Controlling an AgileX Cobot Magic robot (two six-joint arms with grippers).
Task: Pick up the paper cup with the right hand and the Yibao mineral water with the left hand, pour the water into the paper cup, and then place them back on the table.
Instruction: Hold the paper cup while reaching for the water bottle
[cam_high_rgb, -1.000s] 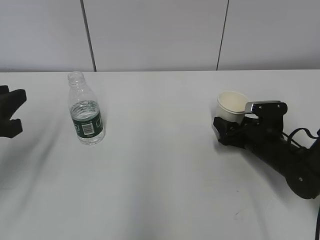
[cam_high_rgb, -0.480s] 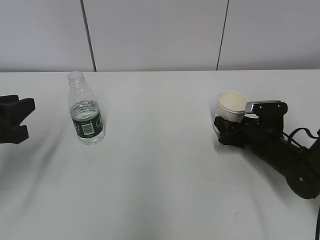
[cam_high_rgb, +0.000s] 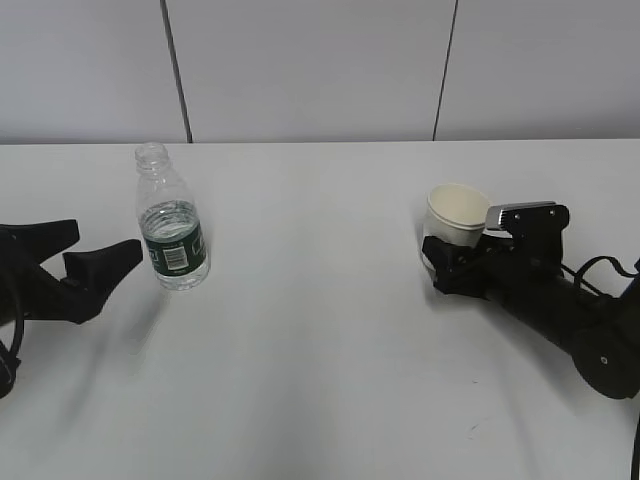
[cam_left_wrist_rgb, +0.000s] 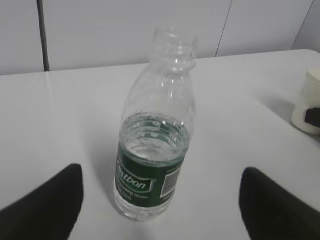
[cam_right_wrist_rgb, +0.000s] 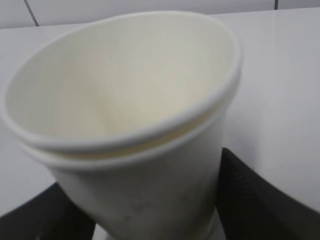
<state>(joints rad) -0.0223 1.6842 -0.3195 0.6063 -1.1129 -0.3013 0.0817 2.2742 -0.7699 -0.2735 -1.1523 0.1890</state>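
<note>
Right gripper (cam_high_rgb: 443, 262) clamps the paper cup (cam_high_rgb: 456, 214), tilted. Left gripper (cam_high_rgb: 88, 258) spread wide, just beside upright uncapped bottle (cam_high_rgb: 170, 222) on table (cam_high_rgb: 320, 340).

paper cup (cam_right_wrist_rgb: 135, 125) base: cut off by the bottom edge in the right wrist view; hidden behind the right hand (cam_high_rgb: 448, 262) in the exterior view.
right hand fingers (cam_right_wrist_rgb: 255, 200): only dark slabs on both sides of the paper cup, tips out of sight.
left hand (cam_high_rgb: 85, 262) arm: runs off the left edge, away from the Yibao mineral water (cam_high_rgb: 172, 222).
left hand fingers (cam_left_wrist_rgb: 45, 205): blurred, cropped at the bottom corners beside the bottle.
bottle label text: too blurred to read surely.
cup markings: too faint to tell.
</note>
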